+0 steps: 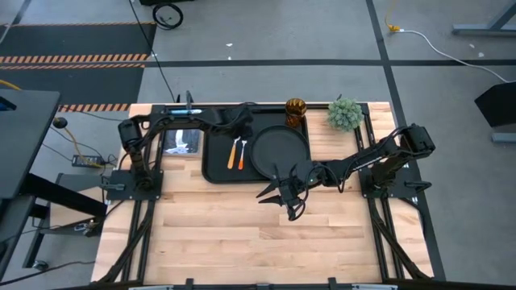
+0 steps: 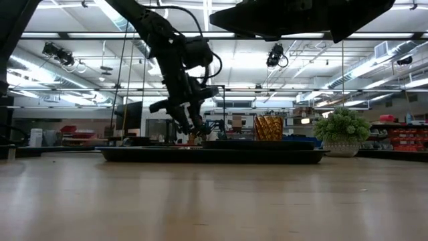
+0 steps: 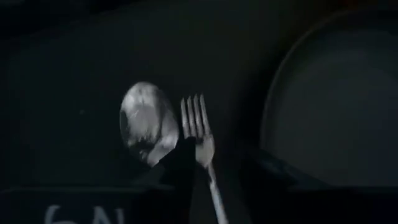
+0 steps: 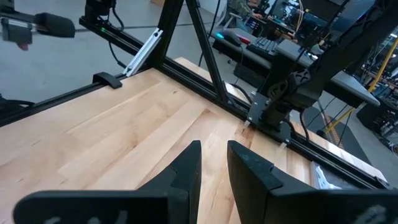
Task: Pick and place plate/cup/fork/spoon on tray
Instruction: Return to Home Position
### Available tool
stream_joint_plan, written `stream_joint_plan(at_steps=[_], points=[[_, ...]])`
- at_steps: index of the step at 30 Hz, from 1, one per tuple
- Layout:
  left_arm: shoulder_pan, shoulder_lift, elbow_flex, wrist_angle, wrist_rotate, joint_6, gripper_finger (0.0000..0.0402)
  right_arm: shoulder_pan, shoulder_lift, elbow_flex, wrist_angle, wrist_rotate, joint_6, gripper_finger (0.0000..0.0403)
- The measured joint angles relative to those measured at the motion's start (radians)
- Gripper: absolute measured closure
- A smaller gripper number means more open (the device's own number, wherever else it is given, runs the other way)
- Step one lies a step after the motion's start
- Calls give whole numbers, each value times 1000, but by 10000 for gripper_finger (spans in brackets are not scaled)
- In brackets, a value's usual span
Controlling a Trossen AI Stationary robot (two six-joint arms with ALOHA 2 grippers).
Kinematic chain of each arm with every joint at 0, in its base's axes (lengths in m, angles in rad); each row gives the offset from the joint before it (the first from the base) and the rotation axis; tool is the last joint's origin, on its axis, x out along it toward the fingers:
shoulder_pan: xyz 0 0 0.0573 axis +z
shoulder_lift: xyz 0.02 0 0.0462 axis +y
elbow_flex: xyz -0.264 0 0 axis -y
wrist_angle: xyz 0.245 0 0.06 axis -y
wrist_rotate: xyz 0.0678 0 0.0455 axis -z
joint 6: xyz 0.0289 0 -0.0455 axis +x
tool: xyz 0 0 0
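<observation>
The black tray (image 1: 216, 169) lies at the table's far middle. The round plate (image 1: 280, 151) lies flat in its right half. The spoon (image 3: 146, 124) and the fork (image 3: 198, 121) lie side by side in its left half (image 1: 235, 153). The amber cup (image 1: 296, 111) stands upright at the tray's far right corner; whether inside the rim, I cannot tell. My left gripper (image 1: 240, 127) hovers low over the fork and spoon, open. Its fingers (image 3: 180, 165) stand on either side of the fork's handle (image 3: 216, 196). My right gripper (image 1: 280, 197) is over the bare table by the tray's near edge, empty, its fingers (image 4: 193, 162) a narrow gap apart.
A fuzzy green plant ball (image 1: 345, 113) sits at the far right, beside the cup. A blue-white picture card (image 1: 181, 142) lies left of the tray, under my left arm. The near half of the wooden table (image 1: 242, 242) is bare.
</observation>
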Motion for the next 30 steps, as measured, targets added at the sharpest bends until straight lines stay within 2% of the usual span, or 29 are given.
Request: stream_joint_plan(at_steps=[3, 6, 8, 12, 19, 25, 30], points=[[12, 24, -3, 42, -10, 10, 283, 0, 0, 0, -10, 8, 0, 318], [25, 37, -4, 79, -8, 60, 283, 0, -14, 0, -48, 58, -4, 318], [31, 36, -4, 90, -4, 139, 283, 0, -43, 0, -89, 91, -6, 318], [31, 6, -4, 112, -25, 342, 283, -24, -113, 0, -177, 87, -19, 318], [-1, -74, -4, 170, -63, 673, 283, -157, -240, 0, -284, 91, -20, 318], [-63, -175, -4, 159, -63, 812, 283, -270, -370, -7, -439, 75, 114, 318], [-138, -264, -4, 128, -62, 845, 283, -303, -498, -118, -392, 60, 229, 318]])
